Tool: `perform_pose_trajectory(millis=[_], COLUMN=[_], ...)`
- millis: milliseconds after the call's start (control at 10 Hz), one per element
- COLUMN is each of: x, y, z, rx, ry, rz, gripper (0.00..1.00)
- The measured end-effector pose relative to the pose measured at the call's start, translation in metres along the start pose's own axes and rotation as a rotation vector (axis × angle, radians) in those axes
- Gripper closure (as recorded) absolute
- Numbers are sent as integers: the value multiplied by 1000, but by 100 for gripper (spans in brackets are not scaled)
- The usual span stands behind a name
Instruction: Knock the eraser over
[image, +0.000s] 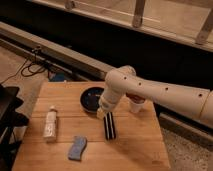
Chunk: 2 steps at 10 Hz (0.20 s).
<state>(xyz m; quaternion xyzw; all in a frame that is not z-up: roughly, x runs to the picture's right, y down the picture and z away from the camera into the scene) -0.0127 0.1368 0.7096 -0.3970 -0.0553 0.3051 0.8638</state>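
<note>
The eraser (109, 126), a narrow block with black and white stripes, is on the wooden table (140, 150) in the camera view, just in front of a black bowl (91, 98). It shows as a long shape running toward the front edge and seems to lie flat. My gripper (102, 113) is at the end of the white arm that reaches in from the right. It is well above the table, in line with the eraser's far end in the view.
A white bottle (50, 124) lies on the left of the table. A wavy-edged blue sponge (76, 148) lies near the front left. A white cup (136, 105) stands behind the arm. A black chair (7, 122) is off the table's left edge.
</note>
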Motion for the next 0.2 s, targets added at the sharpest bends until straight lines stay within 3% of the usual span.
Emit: perform_pose_trajectory(millis=[200], x=[7], y=[0], z=[-2], rx=[13], ry=[-5], rz=[4], gripper=[88])
